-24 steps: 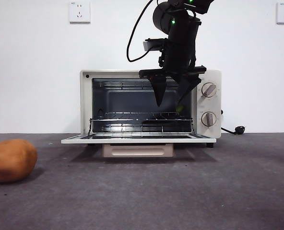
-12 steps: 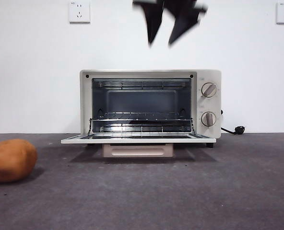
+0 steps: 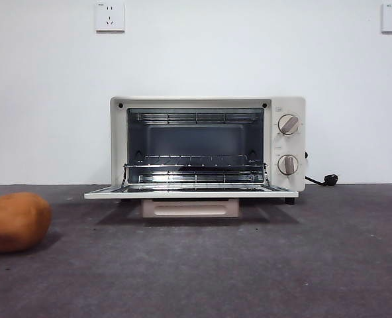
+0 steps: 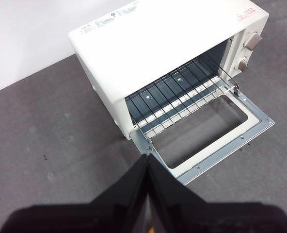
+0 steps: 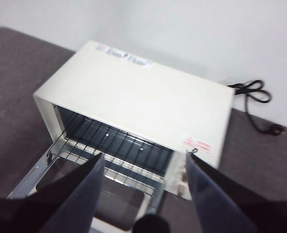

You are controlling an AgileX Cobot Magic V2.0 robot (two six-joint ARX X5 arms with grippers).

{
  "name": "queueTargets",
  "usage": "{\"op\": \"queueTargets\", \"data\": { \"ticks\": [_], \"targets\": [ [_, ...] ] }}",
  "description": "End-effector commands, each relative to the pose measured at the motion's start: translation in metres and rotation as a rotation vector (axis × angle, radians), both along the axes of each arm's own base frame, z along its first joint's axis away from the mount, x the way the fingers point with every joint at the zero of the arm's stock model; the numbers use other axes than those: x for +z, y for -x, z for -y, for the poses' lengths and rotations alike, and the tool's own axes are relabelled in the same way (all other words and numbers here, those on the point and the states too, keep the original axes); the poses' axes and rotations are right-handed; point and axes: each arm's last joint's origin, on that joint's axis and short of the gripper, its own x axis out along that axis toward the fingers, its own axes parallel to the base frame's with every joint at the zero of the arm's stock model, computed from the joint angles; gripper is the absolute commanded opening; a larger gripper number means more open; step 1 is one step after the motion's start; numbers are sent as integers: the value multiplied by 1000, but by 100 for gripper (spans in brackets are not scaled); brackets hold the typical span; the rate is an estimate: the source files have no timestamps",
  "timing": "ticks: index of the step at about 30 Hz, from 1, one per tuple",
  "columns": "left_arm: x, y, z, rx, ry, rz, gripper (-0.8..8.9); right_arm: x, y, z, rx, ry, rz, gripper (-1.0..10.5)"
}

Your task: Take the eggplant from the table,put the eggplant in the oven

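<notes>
Right gripper [image 5: 143,194] gone from front view; oven [image 3: 196,146] empty.

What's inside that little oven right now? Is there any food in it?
Inside the oven, only a wire rack shows, seen through the open door; no food is on it. Its top hides the back corners in the wrist views. A potato sits outside on the table.

The oven [image 3: 202,149] stands with its door [image 3: 191,193] dropped flat, so the mouth is free from the front. Inside, only the wire rack [image 3: 195,173] crosses the lower part. Both grippers hang high above the oven: the left gripper [image 4: 148,167] closed, the right gripper [image 5: 143,167] part open. A potato [image 3: 16,221] lies on the table [image 3: 249,265], well apart from the oven.
</notes>
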Motion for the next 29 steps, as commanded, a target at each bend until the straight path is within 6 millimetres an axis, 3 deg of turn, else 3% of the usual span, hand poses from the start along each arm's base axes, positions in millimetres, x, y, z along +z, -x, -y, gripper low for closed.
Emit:
{"op": "queueTargets", "data": {
  "ticks": [1,6,12,20,25,29],
  "targets": [
    [0,0,-1,1,0,5,-6,11,24,16,-18,-9,12,285],
    [0,0,-1,1,0,5,-6,26,64,42,-44,-12,49,285],
    [0,0,-1,2,-1,4,-6,37,96,63,-55,-14,106,284],
    [0,0,-1,2,-1,4,-6,37,108,70,-60,-10,102,271],
    [0,-2,-4,17,0,8,-6,35,108,70,-58,6,80,31],
    [-1,-8,-10,46,1,10,-6,33,109,71,-57,14,68,-9]
  ]
}}
